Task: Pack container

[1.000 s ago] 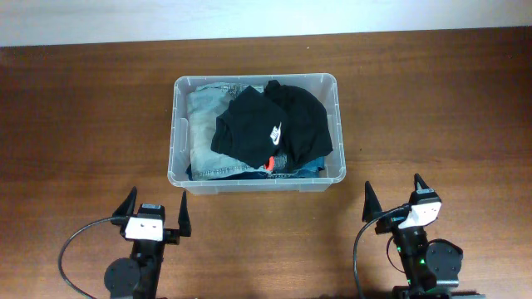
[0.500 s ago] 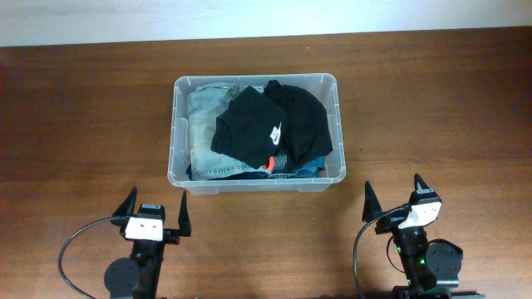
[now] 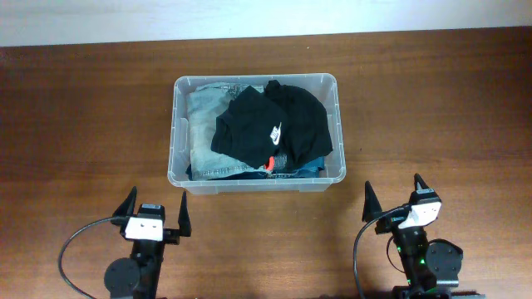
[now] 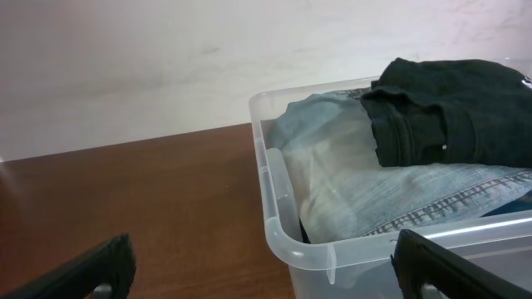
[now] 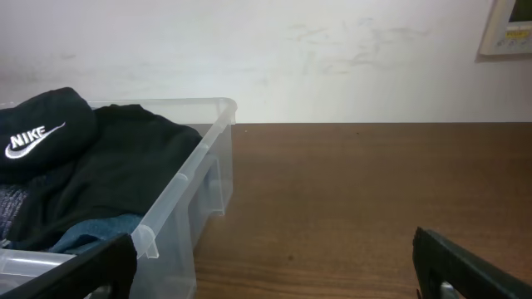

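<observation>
The clear plastic container [image 3: 176, 133] stands mid-table, filled with folded clothes: light blue jeans [image 3: 204, 124] on the left and a black Nike garment [image 3: 270, 124] on top at the right. My left gripper [image 3: 156, 211] sits open near the front edge, just short of the container's front left corner [image 4: 287, 241]. At the front right, my right gripper [image 3: 392, 199] is open too, beside the container's right wall [image 5: 179, 195]. Nothing lies between either pair of fingers. The jeans [image 4: 391, 178] and black garment [image 5: 100, 166] show over the rim in the wrist views.
Brown wooden table [image 3: 432, 108] spreads on all sides of the container. A pale wall [image 5: 291, 58] rises behind the table's far edge, with a white panel [image 5: 507, 29] at upper right. Black cables [image 3: 71, 249] loop by the arm bases.
</observation>
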Tool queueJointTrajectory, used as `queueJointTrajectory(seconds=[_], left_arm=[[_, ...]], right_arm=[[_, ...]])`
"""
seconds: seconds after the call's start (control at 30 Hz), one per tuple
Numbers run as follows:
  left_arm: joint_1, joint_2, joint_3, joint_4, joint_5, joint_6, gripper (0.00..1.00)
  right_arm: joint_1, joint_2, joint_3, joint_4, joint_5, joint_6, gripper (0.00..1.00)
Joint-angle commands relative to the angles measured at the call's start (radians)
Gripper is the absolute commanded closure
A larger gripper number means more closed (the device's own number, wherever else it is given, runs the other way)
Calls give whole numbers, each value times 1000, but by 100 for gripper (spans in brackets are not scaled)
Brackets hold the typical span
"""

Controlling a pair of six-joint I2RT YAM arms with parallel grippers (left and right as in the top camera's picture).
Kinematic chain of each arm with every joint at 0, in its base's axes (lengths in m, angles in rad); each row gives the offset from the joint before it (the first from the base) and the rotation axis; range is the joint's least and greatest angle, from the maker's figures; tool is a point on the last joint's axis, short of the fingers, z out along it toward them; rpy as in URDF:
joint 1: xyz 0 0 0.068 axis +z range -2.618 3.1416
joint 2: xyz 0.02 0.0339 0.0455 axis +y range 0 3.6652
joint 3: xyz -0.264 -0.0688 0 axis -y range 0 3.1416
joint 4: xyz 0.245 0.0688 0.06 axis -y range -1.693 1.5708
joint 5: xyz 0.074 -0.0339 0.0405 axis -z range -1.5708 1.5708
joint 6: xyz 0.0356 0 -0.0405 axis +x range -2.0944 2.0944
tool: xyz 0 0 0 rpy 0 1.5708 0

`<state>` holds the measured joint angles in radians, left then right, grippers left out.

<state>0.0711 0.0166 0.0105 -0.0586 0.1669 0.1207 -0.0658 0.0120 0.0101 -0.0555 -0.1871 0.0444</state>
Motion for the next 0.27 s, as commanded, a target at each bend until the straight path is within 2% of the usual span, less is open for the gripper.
queueJointTrajectory(seconds=[0.0,0.23], left_arm=[[-5,-10,-1,-10,-14,16,1],[-5,-10,-1,-10,-14,16,1]], right_arm=[[-8,-9,-5,-5,-18,-11,1],[-8,-9,-5,-5,-19,-11,1]])
